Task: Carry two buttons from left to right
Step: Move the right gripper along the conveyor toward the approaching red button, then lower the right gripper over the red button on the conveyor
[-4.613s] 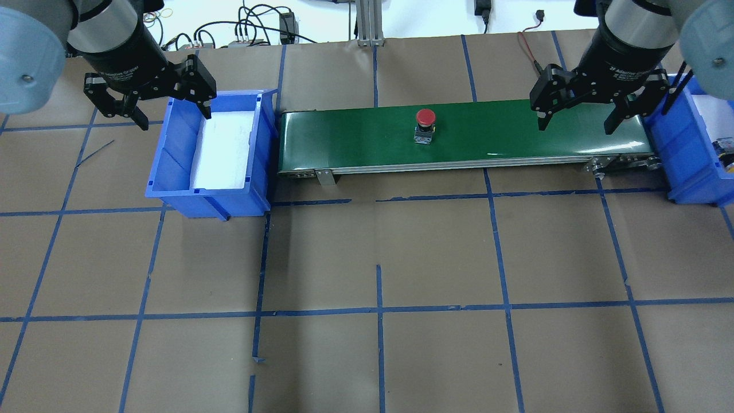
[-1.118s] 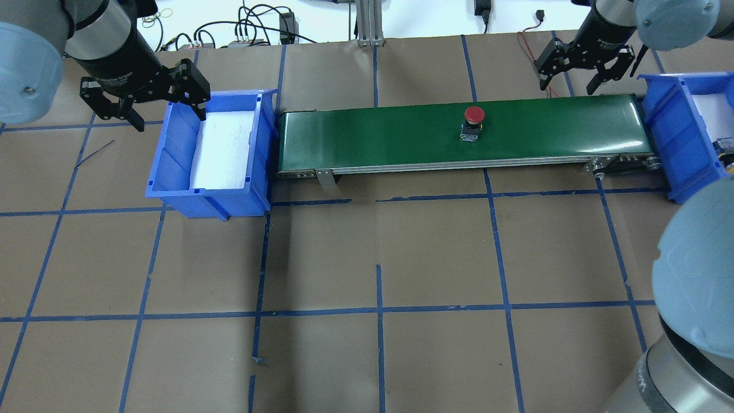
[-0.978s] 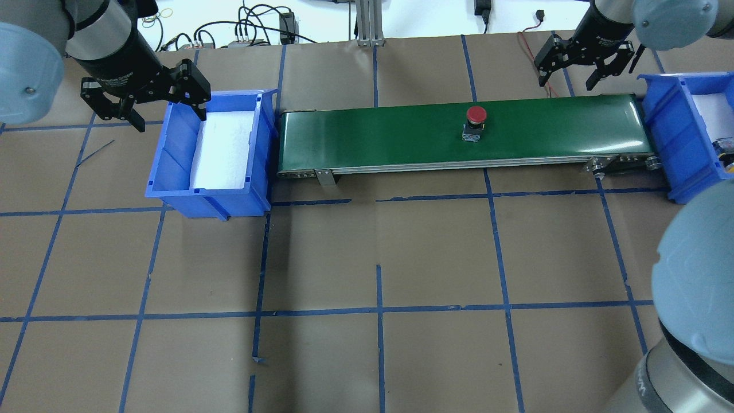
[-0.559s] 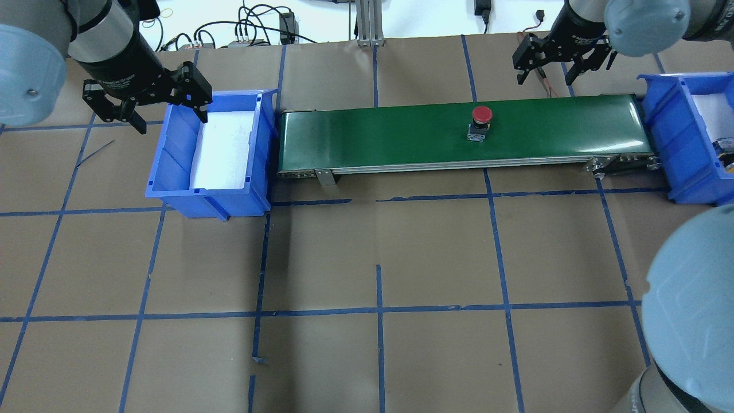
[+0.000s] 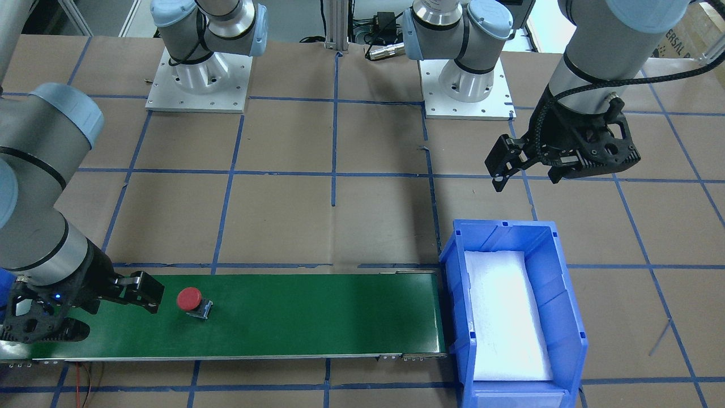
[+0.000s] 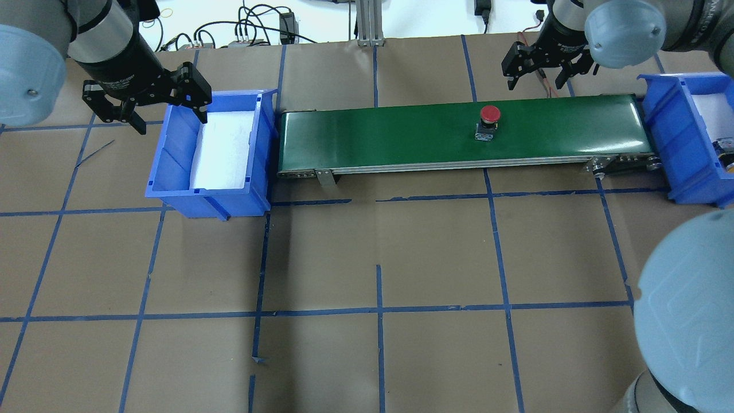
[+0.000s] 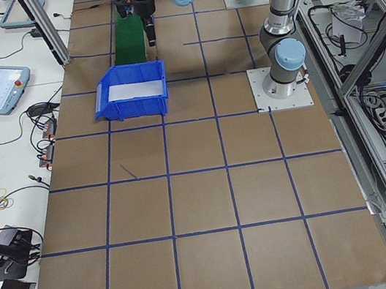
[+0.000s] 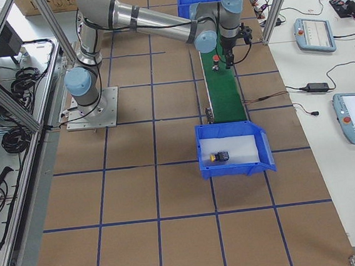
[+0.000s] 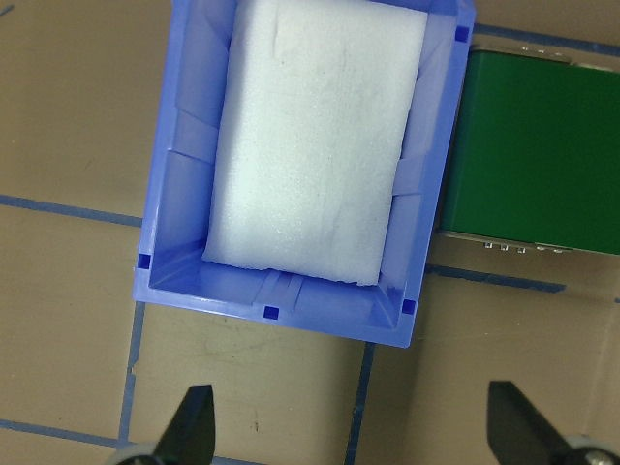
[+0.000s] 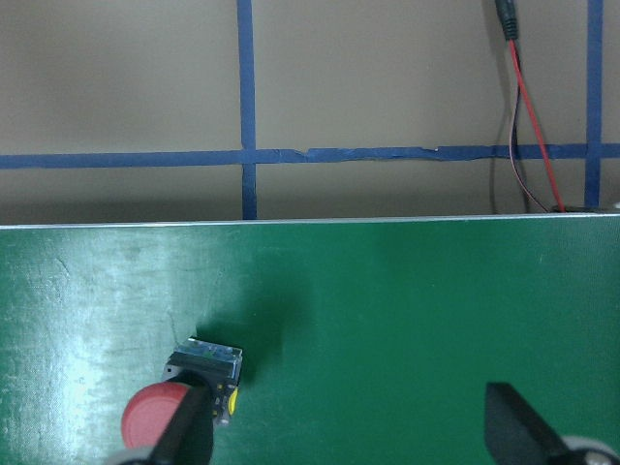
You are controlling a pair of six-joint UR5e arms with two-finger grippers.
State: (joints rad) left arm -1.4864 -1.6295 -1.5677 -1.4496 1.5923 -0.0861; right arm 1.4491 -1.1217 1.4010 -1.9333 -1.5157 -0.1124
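The red-capped button point(image 6: 489, 119) stands on the green conveyor belt point(image 6: 401, 135), right of its middle. In the right wrist view this red button point(image 10: 160, 417) sits by one fingertip point(image 10: 184, 426). My right gripper point(image 6: 536, 74) hangs open over the belt's far edge, a little right of the button, holding nothing. The yellow-capped button point(image 8: 219, 158) lies on white foam in the right blue bin point(image 8: 264, 156). My left gripper point(image 6: 170, 117) hovers open and empty above the near end of the left blue bin point(image 6: 172, 172). That left bin point(image 9: 179, 232) holds only white foam.
Blue tape lines grid the brown table paper. Cables and a red wire point(image 10: 533, 136) lie beyond the belt's far edge. A metal post point(image 6: 367, 23) stands at the back centre. My right arm's elbow point(image 6: 688, 310) fills the overhead view's lower right corner.
The red button has ridden the belt to the right. My right gripper moved left and toward the belt's far edge, staying open. The left gripper barely shifted.
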